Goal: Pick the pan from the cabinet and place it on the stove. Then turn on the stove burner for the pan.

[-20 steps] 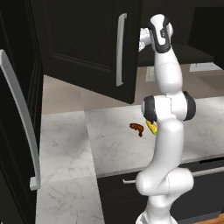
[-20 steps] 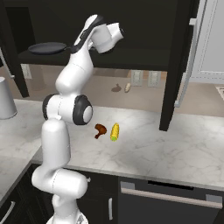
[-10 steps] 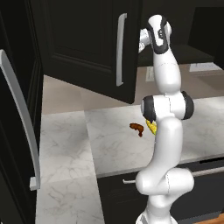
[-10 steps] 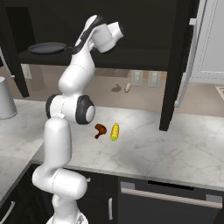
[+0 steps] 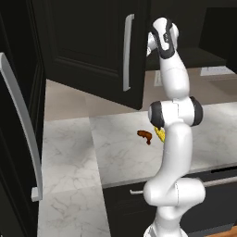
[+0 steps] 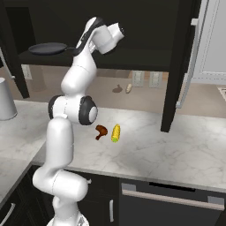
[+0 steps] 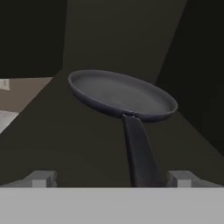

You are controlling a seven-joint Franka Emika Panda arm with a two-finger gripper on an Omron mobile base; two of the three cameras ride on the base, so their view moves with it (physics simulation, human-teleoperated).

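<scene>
No brand, label or lettering could be read anywhere you looked. In the hand view your gripper (image 7: 113, 178) stood wide open, its two grey fingertips (image 7: 40, 178) spread far apart at the bottom of the frame and closed on nothing. The pan (image 7: 121, 95), round, shallow and dark grey, lay flat on the dark shelf just ahead, and its long black handle (image 7: 139, 151) ran back toward you and passed between the fingertips, nearer the one on the right of the picture; whether that tip touched the handle could not be told.

From the right base view you saw the pan (image 6: 47, 48) resting on the shelf inside the open cabinet (image 6: 174, 66), with the white arm raised so that its hand sat at the handle end. The left base view showed the cabinet door (image 5: 97, 46) with its long silver bar handle (image 5: 126, 52) swung open beside the arm. On the marble counter (image 6: 176, 150) below lay a brown piece of food (image 6: 101, 131) and, just beside it, a yellow corn cob (image 6: 115, 132). A white cylinder (image 6: 6, 99) stood at the counter's far left.
</scene>
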